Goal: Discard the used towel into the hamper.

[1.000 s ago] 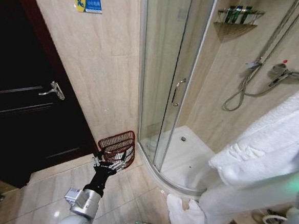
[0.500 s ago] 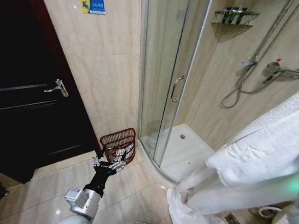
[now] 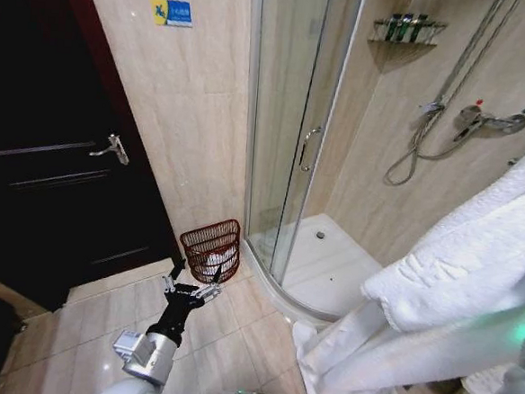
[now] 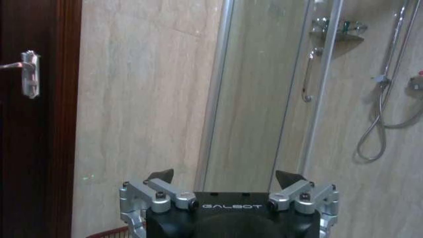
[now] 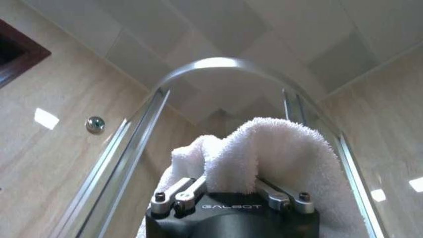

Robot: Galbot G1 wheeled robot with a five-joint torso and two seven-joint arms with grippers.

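View has shifted; right claw grips towel draping downward, left claw spread, empty.

The towel is thick, nubby white terry cloth, the hamper dark reddish-brown open weave, the floor and walls glossy beige tile, the shower door clear glass in polished metal frames.

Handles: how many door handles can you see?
2. One lever handle is on the dark door at the left. One curved handle is on the glass shower door.
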